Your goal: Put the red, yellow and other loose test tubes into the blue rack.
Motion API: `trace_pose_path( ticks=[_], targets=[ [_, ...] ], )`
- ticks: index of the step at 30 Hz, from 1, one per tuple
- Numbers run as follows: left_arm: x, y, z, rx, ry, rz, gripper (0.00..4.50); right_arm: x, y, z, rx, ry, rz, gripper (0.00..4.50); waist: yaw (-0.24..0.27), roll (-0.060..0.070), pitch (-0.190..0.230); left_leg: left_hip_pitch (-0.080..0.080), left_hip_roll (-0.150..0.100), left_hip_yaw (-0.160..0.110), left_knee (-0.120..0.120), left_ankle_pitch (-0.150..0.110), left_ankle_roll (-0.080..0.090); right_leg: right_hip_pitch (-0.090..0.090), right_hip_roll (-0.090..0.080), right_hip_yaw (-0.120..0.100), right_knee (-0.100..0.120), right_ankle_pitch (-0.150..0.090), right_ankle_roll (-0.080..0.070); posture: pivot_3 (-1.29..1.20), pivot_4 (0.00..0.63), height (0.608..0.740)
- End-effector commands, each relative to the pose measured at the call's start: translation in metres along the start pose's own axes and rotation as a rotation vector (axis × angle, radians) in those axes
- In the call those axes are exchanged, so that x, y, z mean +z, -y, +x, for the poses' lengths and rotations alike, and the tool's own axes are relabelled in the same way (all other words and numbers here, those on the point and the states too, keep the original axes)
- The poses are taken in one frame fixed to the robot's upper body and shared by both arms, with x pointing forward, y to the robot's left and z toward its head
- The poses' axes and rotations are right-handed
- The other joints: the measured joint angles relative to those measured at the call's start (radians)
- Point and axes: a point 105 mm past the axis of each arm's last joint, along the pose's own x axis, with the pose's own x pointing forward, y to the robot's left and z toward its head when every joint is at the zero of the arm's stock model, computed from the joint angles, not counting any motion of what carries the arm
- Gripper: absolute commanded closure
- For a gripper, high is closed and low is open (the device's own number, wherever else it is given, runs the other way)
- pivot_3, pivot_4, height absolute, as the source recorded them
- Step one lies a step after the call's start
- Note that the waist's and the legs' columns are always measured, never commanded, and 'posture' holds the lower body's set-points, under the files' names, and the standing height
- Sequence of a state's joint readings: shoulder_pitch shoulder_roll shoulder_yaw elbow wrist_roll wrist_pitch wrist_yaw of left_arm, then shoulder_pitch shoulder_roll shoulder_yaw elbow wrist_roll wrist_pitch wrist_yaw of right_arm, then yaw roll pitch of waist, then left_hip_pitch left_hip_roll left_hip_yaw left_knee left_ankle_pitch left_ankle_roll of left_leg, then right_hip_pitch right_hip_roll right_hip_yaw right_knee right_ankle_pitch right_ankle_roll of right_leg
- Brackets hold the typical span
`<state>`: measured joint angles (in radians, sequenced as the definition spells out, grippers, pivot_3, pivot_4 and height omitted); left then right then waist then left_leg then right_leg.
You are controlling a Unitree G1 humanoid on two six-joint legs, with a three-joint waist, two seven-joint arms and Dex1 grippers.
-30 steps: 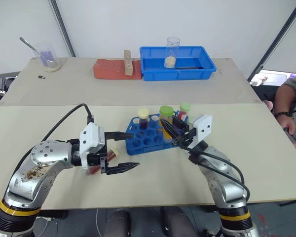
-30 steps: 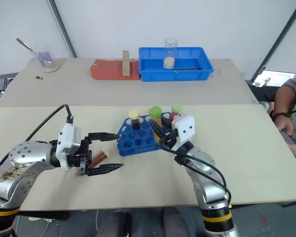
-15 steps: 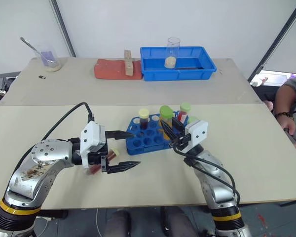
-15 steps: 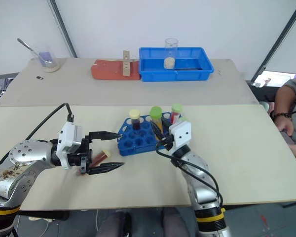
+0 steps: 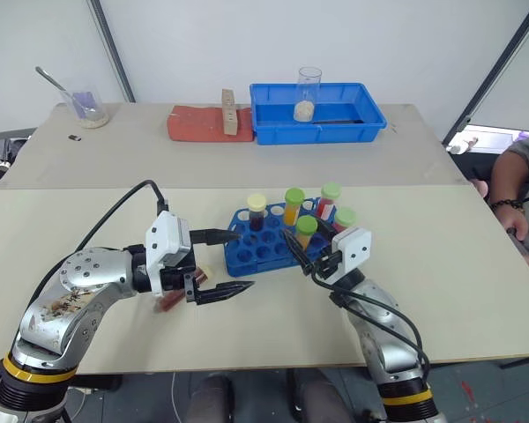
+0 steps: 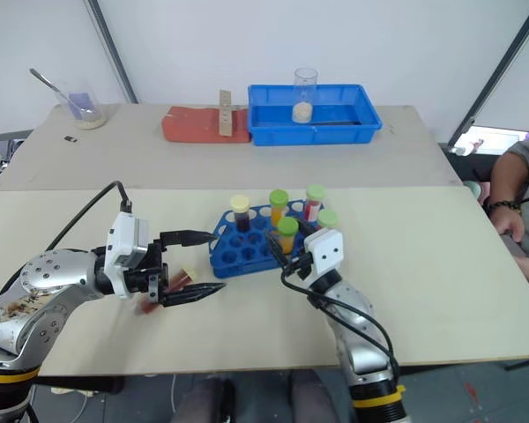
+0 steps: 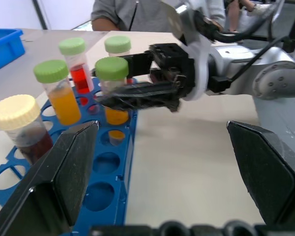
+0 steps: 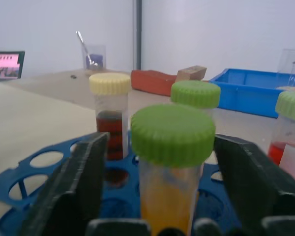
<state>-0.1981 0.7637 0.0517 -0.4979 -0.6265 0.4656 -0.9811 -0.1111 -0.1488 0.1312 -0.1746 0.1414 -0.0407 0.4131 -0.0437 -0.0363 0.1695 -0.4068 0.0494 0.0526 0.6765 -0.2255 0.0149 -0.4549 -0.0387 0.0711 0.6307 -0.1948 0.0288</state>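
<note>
The blue rack (image 5: 263,250) stands mid-table and holds several capped tubes. One has a cream cap and dark red liquid (image 5: 257,211); the others have green caps. My right gripper (image 5: 297,251) is open around a green-capped orange tube (image 8: 171,162) that stands in a front hole, with a gap on each side of it. My left gripper (image 5: 233,263) is open, level, left of the rack and pointing at it. A loose cream-capped tube of dark red liquid (image 6: 181,278) lies on the table beneath the left gripper.
At the back stand a blue tray (image 5: 367,115) holding a glass beaker (image 5: 309,92), a red slab (image 5: 194,124) with a wooden block, and a beaker with a spoon (image 5: 86,104). A person's arm (image 5: 514,181) is at the table's right edge.
My right gripper sank with the green-capped orange tube, set it in a front hole of the rack and opened. The left arm kept still.
</note>
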Motion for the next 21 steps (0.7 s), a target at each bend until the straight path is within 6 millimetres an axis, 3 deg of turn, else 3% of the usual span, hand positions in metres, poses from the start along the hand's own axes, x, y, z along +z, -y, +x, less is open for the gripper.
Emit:
trace_pose_path(
  ticks=[1, 7, 12, 17, 21],
  targets=[
    [0.005, -0.006, -0.006, 0.058, -0.042, 0.026, 0.00, 0.012, -0.006, -0.010, 0.070, -0.009, -0.039, 0.11, 0.000, 0.000, 0.000, 0.000, 0.000, 0.000, 0.000, 0.000, 0.000, 0.000, 0.000, 0.000, 0.000, 0.000, 0.000, 0.00, 0.150, 0.740],
    [-0.012, -0.023, -0.039, 0.123, -0.365, 0.020, 0.00, 0.019, -0.001, -0.055, 0.265, -0.209, -0.108, 0.11, 0.002, 0.000, 0.000, 0.000, 0.000, 0.000, 0.000, 0.000, 0.000, 0.000, 0.000, 0.000, 0.000, -0.001, 0.000, 0.00, 0.150, 0.740],
    [-0.031, -0.036, -0.053, 0.149, -0.541, -0.007, 0.00, 0.035, -0.013, -0.068, 0.489, -0.303, -0.065, 0.11, 0.002, 0.000, 0.000, 0.003, 0.000, 0.001, 0.000, 0.000, 0.000, 0.001, 0.000, 0.000, 0.000, -0.001, -0.001, 0.00, 0.150, 0.740],
    [-0.060, -0.042, -0.047, 0.160, -0.668, -0.120, 0.00, 0.059, -0.028, -0.079, 0.763, -0.387, -0.059, 0.11, 0.005, -0.001, 0.000, 0.002, 0.000, 0.001, -0.001, 0.000, 0.000, 0.000, 0.000, 0.000, 0.000, -0.002, -0.001, 0.00, 0.150, 0.740],
    [-0.077, -0.043, -0.041, 0.162, -0.729, -0.167, 0.00, 0.067, -0.033, -0.079, 0.843, -0.396, -0.069, 0.11, 0.010, -0.003, 0.002, 0.000, 0.000, 0.000, -0.001, 0.000, 0.000, 0.000, 0.000, 0.000, -0.001, -0.002, 0.000, 0.00, 0.150, 0.740]
  ],
)
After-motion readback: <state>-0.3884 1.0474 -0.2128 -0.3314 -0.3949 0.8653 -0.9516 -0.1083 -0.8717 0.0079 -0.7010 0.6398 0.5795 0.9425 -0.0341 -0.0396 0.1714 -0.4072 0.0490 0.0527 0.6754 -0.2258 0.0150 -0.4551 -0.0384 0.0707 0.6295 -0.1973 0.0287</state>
